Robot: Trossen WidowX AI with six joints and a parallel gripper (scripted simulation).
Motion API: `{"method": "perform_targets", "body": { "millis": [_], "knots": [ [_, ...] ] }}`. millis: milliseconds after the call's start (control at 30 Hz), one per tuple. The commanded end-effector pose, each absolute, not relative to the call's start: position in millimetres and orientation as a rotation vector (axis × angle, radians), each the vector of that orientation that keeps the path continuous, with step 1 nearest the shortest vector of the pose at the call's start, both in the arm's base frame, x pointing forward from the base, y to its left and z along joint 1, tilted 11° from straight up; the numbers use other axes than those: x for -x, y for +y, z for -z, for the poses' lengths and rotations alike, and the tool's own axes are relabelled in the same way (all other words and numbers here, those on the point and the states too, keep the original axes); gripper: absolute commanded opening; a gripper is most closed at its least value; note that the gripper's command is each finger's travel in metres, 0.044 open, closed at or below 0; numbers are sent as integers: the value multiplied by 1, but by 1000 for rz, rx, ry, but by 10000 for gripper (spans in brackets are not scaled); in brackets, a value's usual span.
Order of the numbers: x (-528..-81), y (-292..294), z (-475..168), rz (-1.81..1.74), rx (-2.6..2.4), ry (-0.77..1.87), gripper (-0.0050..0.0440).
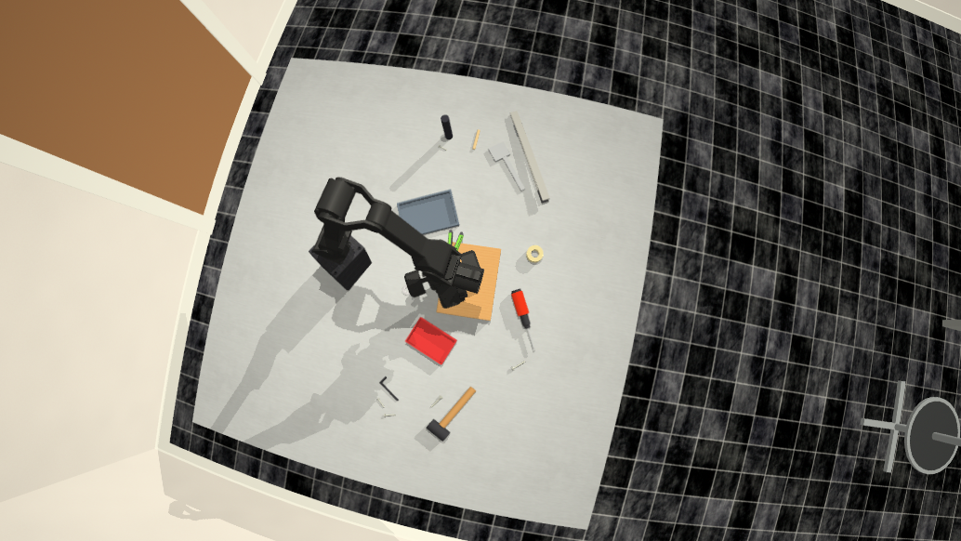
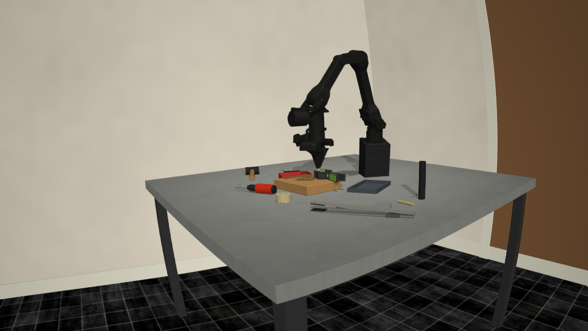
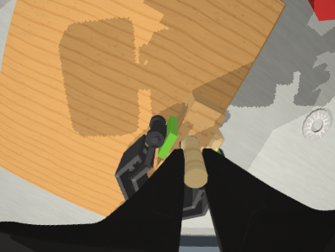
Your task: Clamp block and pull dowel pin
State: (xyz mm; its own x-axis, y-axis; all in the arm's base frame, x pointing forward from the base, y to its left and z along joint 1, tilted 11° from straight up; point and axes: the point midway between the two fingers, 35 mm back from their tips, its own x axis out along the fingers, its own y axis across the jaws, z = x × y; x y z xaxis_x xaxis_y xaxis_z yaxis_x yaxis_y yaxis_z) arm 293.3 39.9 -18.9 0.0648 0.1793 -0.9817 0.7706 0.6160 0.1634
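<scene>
My gripper [image 2: 318, 167] [image 3: 192, 156] is shut on the dowel pin [image 3: 195, 167], a pale round peg that points up between the fingertips. The fingers are just above the spring clamp [image 1: 459, 239] [image 2: 333, 177] [image 3: 145, 161], which is black with green parts. Its jaws straddle pale wood at the edge of the wooden board [image 1: 489, 296] [image 2: 290, 187] [image 3: 35, 109]. The small block and the bench stop are both this pale wood; fingers and shadow hide where they meet. I cannot tell whether the pin's lower end is in the block's hole. The arm hides the block in the top view.
A red tray [image 1: 430, 341] [image 2: 293, 174] and a blue-grey tray [image 1: 430, 213] [image 2: 368, 186] flank the board. Beyond it lie a tape roll [image 1: 534, 249] [image 2: 283, 197] and a red screwdriver [image 1: 520, 305] [image 2: 263, 188]. A black cylinder [image 1: 446, 126] [image 2: 422, 180] stands upright. A hammer [image 1: 457, 407] lies farther off.
</scene>
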Motion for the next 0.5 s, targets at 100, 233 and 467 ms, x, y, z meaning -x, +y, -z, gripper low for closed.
{"method": "perform_targets", "body": {
  "millis": [100, 233, 467],
  "knots": [
    [-294, 39, 17, 696, -1007, 1430, 0],
    [-294, 39, 17, 745, -1056, 1415, 0],
    [-294, 39, 17, 911, -1220, 1357, 0]
  ]
}}
